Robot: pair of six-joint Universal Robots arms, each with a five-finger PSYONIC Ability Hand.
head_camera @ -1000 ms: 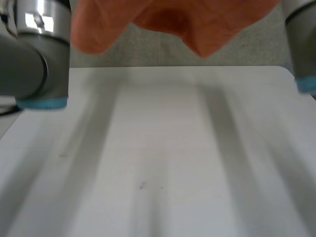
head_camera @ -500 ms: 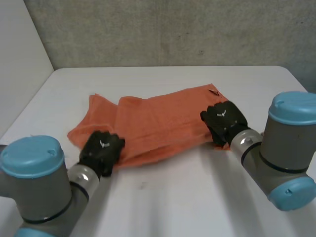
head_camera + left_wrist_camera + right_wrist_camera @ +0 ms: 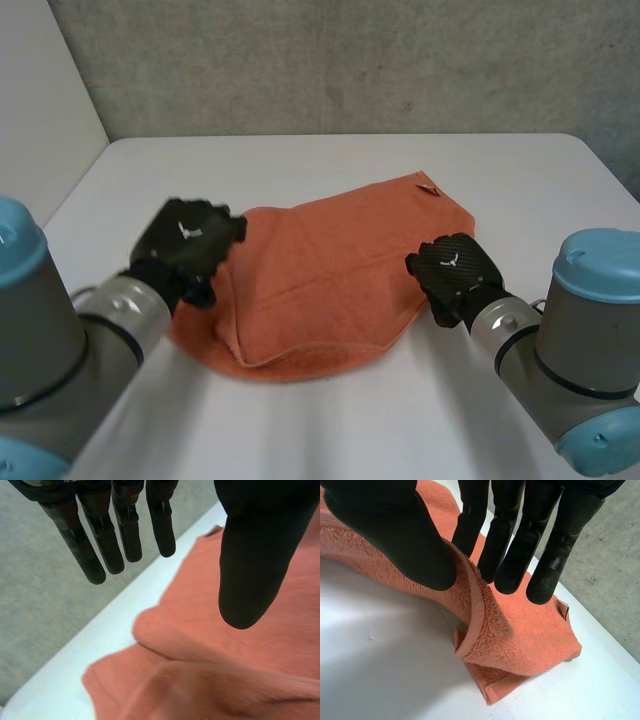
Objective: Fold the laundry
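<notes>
Folding step: the orange towel [image 3: 330, 270] is lying doubled on the white table [image 3: 300, 160], and in my judgement one more fold is coming.
Towel's long axis: it is running from the rounded corner near the robot, on the left hand's side, toward the far corner on the right hand's side.
Right hand [image 3: 395, 530]: it is sitting at the towel's right edge and pinching a raised lip of that edge between the thumb and the straight fingers.
Left hand [image 3: 260, 555]: it is hovering above the towel's left edge, with the fingers straight and spread away from the thumb, holding nothing.
Deciding relation: the right hand is touching the cloth, while the left hand is hanging above it and apart from it. The towel is lying below the left hand and toward the right hand, so the left hand is probably needing to come down onto the left edge before the two are carrying a fold across.
</notes>
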